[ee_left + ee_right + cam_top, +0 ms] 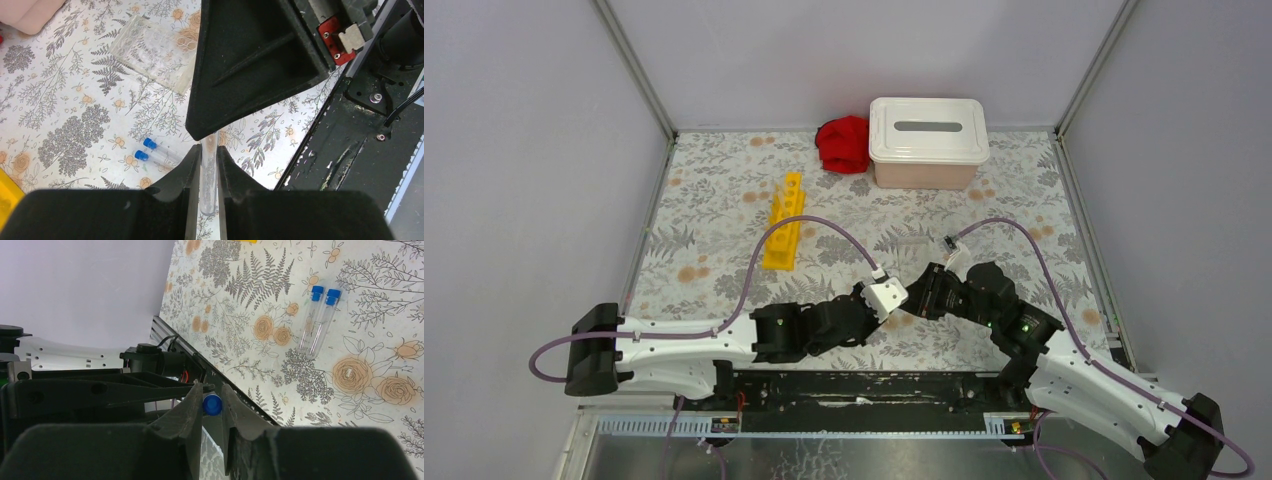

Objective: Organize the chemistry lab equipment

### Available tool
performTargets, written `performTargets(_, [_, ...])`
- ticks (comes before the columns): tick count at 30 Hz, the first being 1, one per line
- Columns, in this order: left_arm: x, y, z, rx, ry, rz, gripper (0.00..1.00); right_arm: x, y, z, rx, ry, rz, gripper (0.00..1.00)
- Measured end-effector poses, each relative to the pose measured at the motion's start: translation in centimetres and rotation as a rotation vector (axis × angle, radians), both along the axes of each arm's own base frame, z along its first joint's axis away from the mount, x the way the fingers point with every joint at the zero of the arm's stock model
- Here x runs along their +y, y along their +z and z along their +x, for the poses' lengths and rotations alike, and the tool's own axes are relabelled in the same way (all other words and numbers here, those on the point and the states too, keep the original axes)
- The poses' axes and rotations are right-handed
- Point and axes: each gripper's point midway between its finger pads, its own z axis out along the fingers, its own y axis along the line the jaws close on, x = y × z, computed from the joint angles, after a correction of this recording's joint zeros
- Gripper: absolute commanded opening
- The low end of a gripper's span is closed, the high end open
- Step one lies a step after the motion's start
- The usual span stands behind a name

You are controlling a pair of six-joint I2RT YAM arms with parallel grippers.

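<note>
Left pincer nearly closed, clamped on the body of a clear tube, which it holds off the desk. Right pincer sits narrow about its blue cap; this looks like contact, but the angle is poor. Probably one arm steadies the tube while the other takes or twists it. Two more capped tubes lie side by side on the desk. Yellow rack well apart, left rear.

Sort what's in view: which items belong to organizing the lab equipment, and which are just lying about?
Job: yellow rack, held tube, two loose blue-capped tubes, lidded bin.
Lying about: red cloth.
</note>
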Motion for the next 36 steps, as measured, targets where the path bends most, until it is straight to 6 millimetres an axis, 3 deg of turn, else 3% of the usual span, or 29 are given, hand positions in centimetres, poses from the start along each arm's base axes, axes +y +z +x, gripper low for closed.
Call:
performTargets(3, [0.0,0.0,0.1,-0.003,0.006,0.000,0.00,0.0,0.0,0.0,-0.002,0.000,0.001,0.04])
performTargets(11, [0.4,0.2,0.6,-0.018,0.051,-0.004,0.53,0.0,0.1,0.2,-0.013,-0.004,-0.004,0.00])
performTargets(16, [1.5,1.0,1.4,-0.031,0.128,-0.037,0.76,0.1,-0.1,0.8,-0.026,-0.007,-0.048,0.00])
performTargets(24, [3.6,2.5,2.6,-0.038,0.264,-0.120,0.88,0.6,0.6,2.9,-0.088,-0.029,-0.122,0.00])
performTargets(36, [6.1,1.5,3.5,0.055,0.499,-0.238,0.99,-0.5,0.8,11.1,-0.278,-0.217,-0.477,0.00])
